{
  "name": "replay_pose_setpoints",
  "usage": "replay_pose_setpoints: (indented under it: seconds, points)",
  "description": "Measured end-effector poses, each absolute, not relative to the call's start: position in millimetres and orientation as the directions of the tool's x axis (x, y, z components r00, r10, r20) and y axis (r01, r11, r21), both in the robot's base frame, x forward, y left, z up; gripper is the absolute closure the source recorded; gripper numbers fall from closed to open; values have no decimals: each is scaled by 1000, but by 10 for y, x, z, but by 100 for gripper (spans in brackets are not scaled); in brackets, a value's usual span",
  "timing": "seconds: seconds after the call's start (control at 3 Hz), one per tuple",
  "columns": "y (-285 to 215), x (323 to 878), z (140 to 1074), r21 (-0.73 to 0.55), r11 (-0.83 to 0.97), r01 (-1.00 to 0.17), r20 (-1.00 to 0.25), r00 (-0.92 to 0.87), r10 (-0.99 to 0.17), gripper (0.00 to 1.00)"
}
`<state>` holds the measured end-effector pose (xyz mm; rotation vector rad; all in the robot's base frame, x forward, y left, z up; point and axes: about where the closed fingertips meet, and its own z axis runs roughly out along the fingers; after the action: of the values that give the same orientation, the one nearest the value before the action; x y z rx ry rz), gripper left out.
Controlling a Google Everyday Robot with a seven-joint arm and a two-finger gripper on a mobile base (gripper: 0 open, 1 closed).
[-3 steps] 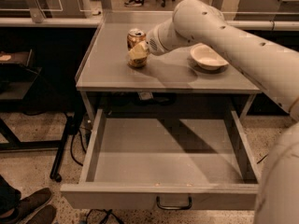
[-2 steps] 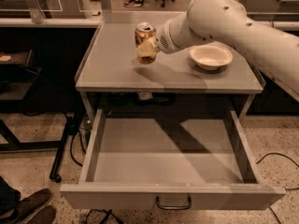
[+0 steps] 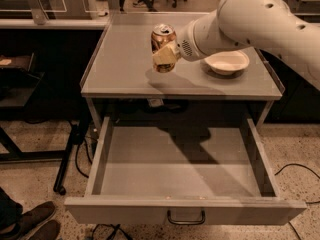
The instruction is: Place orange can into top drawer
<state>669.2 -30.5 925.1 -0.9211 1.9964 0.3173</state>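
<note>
My tool (image 3: 166, 55) is clamped around the orange can (image 3: 162, 38), with its pale fingers (image 3: 168, 58) pressing on the can's lower half. The can is roughly upright with its silver top facing up. It is held clear of the grey bench (image 3: 125, 69), and its shadow falls on the surface just beneath the tool. Near the tool, beside my wrist, a shallow white bowl (image 3: 228, 62) rests on the bench. Well below the tool, the top drawer (image 3: 175, 166) stands pulled open, with its flat bottom showing and a small dark handle (image 3: 186, 217) on its front panel.
</note>
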Motion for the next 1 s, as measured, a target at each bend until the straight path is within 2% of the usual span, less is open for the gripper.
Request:
replay_pose_setpoints:
  seconds: [0.67,1.0]
  points:
    - [-519,5619,9230,-57,714,-698,-730,-459,-507,100]
    - [-514,5625,9232,-57,714,-698,-731,-458,-506,100]
